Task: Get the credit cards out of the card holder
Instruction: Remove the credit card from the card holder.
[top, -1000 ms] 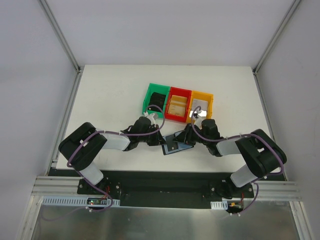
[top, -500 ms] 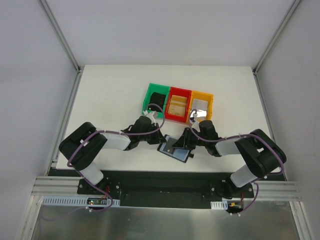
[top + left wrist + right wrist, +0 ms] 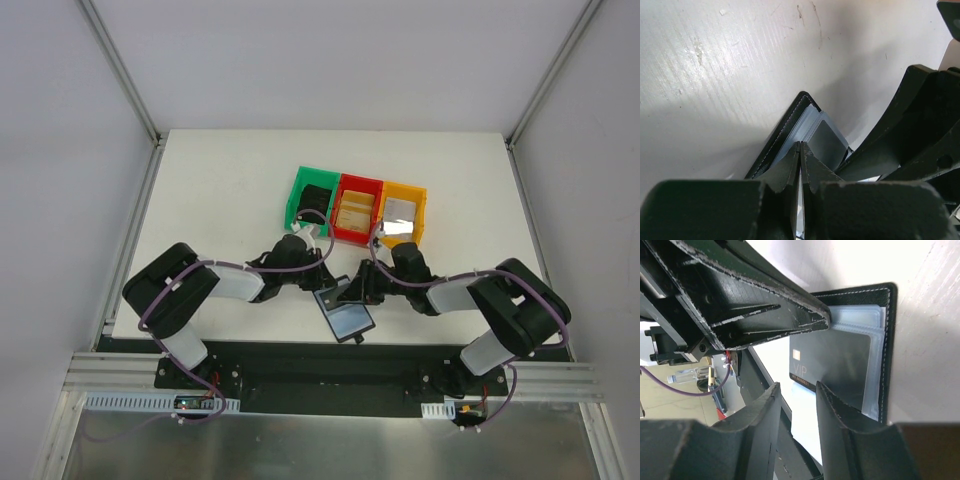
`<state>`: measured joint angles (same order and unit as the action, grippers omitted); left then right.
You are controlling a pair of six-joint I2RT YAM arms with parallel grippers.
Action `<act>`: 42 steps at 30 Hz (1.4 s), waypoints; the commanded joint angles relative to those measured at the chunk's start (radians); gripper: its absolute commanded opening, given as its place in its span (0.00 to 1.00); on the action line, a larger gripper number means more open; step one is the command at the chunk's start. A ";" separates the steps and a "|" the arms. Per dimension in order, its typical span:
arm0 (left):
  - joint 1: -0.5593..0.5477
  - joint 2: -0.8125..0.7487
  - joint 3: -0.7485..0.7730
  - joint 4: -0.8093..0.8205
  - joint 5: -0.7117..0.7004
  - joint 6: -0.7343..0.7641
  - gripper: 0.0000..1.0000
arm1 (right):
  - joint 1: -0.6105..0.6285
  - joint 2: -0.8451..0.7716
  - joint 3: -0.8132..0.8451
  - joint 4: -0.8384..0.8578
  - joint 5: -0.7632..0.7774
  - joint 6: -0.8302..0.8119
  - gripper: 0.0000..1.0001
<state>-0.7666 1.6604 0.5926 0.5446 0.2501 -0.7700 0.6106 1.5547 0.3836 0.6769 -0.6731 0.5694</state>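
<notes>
Extraction step: card holder lay open, arm-side of red bin. L gripper pinched shut on its sleeve edge. R gripper was narrowly open at VIP card (apparently ungripped). Next move needed: clamp card, slide it out.

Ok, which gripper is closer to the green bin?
Left. The left gripper sits just nearside of the green bin; the right gripper is further right, in line with the red bin.

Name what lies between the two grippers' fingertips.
The open card holder, its clear sleeves and a dark card showing; the right wrist view shows it between left gripper and right gripper.
</notes>
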 commanded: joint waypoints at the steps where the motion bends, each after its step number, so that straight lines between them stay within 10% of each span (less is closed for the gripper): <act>1: -0.014 0.001 -0.057 -0.123 -0.038 0.028 0.00 | -0.006 -0.004 0.005 0.050 0.018 0.012 0.37; 18: -0.014 -0.073 -0.123 -0.173 -0.155 0.005 0.00 | 0.021 -0.544 0.009 -0.719 0.305 -0.298 0.47; 42: -0.013 -0.419 -0.359 -0.284 -0.357 -0.249 0.00 | 0.143 -0.777 0.021 -0.879 0.483 -0.141 0.55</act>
<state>-0.7734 1.2930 0.2848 0.4301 -0.0528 -1.0168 0.7368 0.7094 0.3504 -0.1490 -0.1982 0.3954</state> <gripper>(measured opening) 0.002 0.551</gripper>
